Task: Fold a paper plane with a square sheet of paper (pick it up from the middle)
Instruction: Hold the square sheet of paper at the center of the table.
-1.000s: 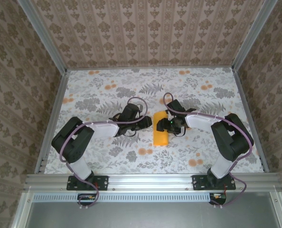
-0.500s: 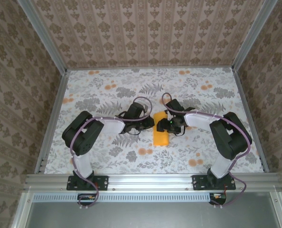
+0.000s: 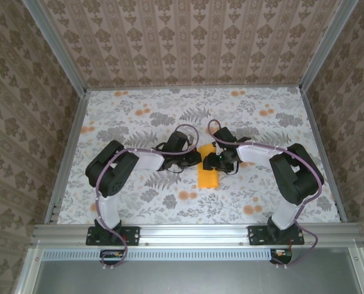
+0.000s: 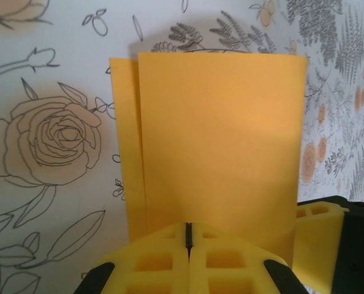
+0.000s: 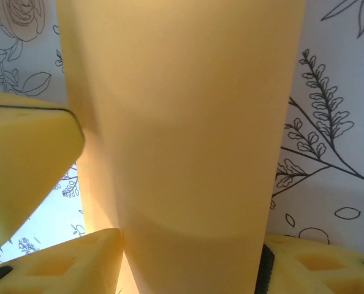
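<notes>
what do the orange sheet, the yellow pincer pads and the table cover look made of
The square sheet of paper: thin matte paper, going by its crisp folded edge and glare-free colour.
The pads of the left pincer: probably soft foam or rubbery plastic, matte, moulded with square recesses.
The table cover: smooth printed floral sheet; paper or vinyl, cannot tell.

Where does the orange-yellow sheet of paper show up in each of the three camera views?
Top external: the square sheet of paper lies near the middle of the picture, folded narrow.
Left wrist: the sheet takes up the centre, just beyond the left tool.
Right wrist: the sheet is a broad band running top to bottom through the middle.
Shared landmark: the tablecloth with its grey leaf print, under the paper.
</notes>
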Tool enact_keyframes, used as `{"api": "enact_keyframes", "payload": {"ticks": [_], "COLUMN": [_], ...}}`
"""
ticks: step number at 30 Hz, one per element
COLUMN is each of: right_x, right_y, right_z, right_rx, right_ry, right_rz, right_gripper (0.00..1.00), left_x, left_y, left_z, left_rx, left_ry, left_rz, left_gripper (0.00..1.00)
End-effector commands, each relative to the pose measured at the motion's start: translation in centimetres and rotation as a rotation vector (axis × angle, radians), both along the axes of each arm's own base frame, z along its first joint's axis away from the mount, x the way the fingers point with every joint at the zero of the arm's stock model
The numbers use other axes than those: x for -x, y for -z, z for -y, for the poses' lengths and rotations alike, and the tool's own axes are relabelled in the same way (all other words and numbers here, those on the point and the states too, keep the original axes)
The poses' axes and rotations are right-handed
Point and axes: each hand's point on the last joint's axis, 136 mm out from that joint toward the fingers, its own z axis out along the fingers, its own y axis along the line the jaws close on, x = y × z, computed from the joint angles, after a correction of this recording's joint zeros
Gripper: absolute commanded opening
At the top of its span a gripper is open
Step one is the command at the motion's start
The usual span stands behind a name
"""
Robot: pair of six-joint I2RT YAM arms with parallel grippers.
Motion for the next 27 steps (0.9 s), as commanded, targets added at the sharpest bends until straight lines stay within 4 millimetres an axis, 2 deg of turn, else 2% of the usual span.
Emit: {"api": "enact_keyframes", "payload": {"ticks": [1,5,9,17,23,27], "right_x": [4.7,4.3,3.7,2.0,1.3,0.6], "right_y": [6.2,5.2,3.1,-1.7,-2.2,-2.0], "right_z": [5.5,4.8,4.3,2.5,1.4,0.9], "right_rx": [0.254,0.208,0.171,-0.032,-0.220,-0.250], "right_ry": [0.007,0.008,0.016,0.066,0.072,0.051], "right_rz": [-0.182,-0.150,-0.108,-0.031,-0.086,-0.097], "right_gripper": [0.59,0.60,0.62,0.67,0.65,0.65], "left_x": [-0.2,0.1,0.7,1.1,1.1,1.0], "left_y": [0.2,1.8,2.9,3.1,2.6,2.3], "left_z": [0.5,-0.4,-1.0,-1.7,-1.5,-1.5], "left_rx": [0.008,-0.072,-0.132,-0.178,-0.168,-0.169], "left_ry": [0.007,-0.007,-0.009,-0.003,0.012,0.019], "left_rz": [-0.032,-0.076,-0.116,-0.122,-0.111,-0.108], "left_gripper": [0.03,0.00,0.00,0.00,0.00,0.00]}}
